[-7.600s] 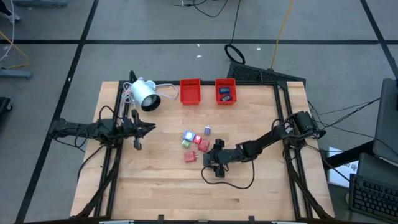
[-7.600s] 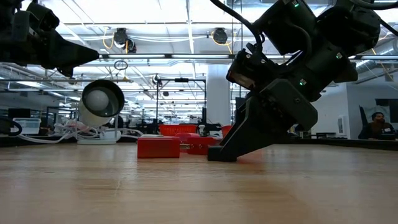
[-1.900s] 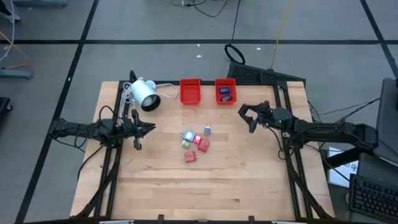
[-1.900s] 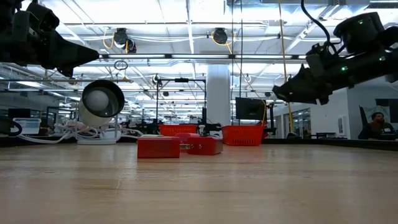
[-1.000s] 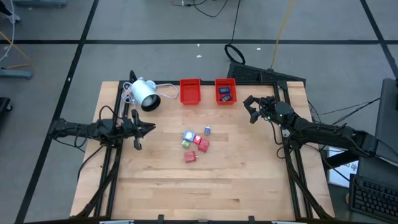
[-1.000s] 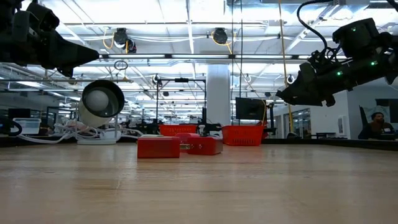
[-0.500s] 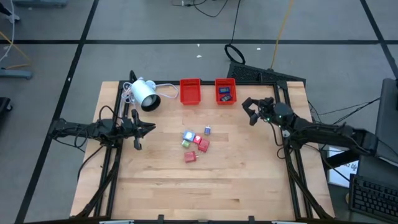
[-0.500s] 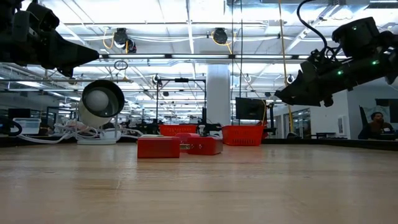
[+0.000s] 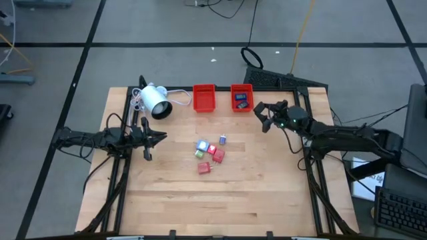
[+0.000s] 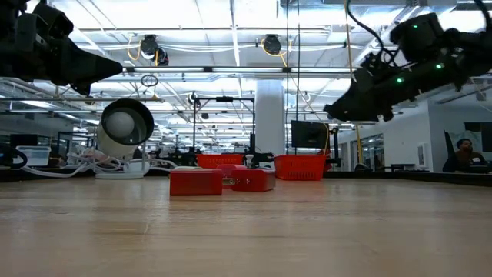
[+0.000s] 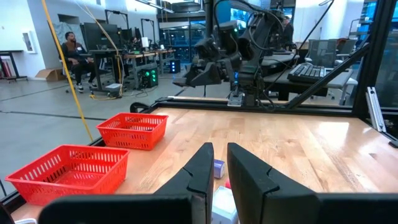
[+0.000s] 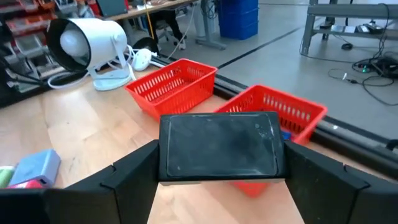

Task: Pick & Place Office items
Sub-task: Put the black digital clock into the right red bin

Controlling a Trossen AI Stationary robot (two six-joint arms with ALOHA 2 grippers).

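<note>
High view: wooden bench point(image 9: 267, 193), both arms over it. Left gripper point(image 9: 159, 137) near left edge, clenched, empty. Right gripper point(image 9: 263, 117) near far edge, just beside right red tray point(image 9: 241, 105), grasping black office item point(image 12: 221, 146) between wide-spread fingers. White lamp point(image 9: 155, 100) at far-left corner. Left red tray point(image 9: 203, 97) at far edge. Remaining office items point(image 9: 209, 155) clustered mid-bench, well apart from both grippers; two more in right tray.

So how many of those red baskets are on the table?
2. Both stand side by side at the table's far edge: the left basket looks empty, and the right basket already holds small items. None seem hidden.
</note>
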